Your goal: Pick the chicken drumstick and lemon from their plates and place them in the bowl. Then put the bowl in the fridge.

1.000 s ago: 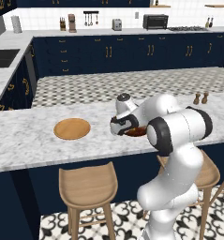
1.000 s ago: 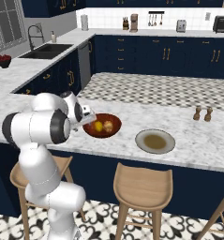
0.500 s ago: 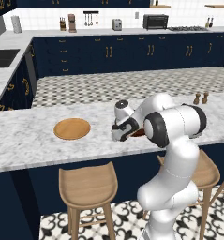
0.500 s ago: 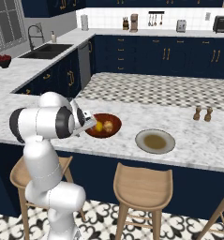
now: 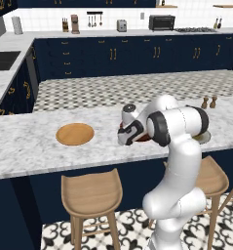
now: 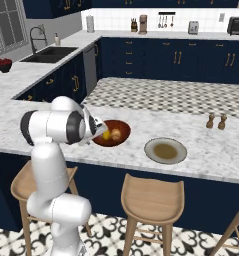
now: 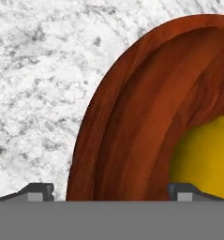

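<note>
In the left base view, the gripper [image 5: 122,131] sits mid-frame at the near edge of the bowl [image 5: 144,139], the tan wooden plate [image 5: 75,134] lying well to its left. In the right base view, the bowl [image 6: 111,133] holds the lemon [image 6: 106,134] and chicken drumstick [image 6: 116,133] left of centre, beside the grey-beige plate [image 6: 165,151]. In the hand view, the jaws stand wide apart astride the bowl's rim [image 7: 92,136], one fingertip [image 7: 36,190] over the marble counter [image 7: 33,84], the other inside by the lemon [image 7: 205,157] at lower right.

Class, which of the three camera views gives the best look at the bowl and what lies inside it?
The right base view: it shows the whole bowl on the counter, with the lemon and drumstick inside. In the left base view the arm hides most of the bowl. The hand view shows its rim close up, plus part of the lemon.
</note>
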Motion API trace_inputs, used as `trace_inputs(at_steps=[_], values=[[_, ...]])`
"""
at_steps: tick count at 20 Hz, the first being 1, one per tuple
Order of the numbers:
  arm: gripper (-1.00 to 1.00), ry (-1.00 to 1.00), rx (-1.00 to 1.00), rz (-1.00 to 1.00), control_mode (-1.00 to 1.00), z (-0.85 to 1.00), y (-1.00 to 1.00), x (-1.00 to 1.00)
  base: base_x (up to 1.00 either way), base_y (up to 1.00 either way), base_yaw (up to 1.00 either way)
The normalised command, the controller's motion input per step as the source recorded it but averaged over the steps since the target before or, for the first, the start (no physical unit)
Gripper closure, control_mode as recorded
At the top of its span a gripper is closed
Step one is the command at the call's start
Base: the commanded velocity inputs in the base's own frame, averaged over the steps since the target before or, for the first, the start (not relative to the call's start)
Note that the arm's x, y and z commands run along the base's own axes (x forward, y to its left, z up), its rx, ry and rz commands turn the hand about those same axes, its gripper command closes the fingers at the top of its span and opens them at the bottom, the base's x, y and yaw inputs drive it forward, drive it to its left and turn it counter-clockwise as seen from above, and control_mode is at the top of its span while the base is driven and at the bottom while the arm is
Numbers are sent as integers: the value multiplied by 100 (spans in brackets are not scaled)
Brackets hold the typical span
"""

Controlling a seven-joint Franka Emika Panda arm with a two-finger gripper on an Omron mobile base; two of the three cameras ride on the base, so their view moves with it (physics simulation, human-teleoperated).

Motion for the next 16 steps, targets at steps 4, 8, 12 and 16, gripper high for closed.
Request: trace_inputs(at_steps=[4,8,12,16], values=[[100,0,-1,6,-100,-15,0,2,0,0,0],[100,0,-1,11,-100,-8,-4,0,0,0,0],[100,-1,0,21,-100,3,-1,-13,0,0,0],[100,-9,0,31,-100,75,-5,-67,0,0,0]])
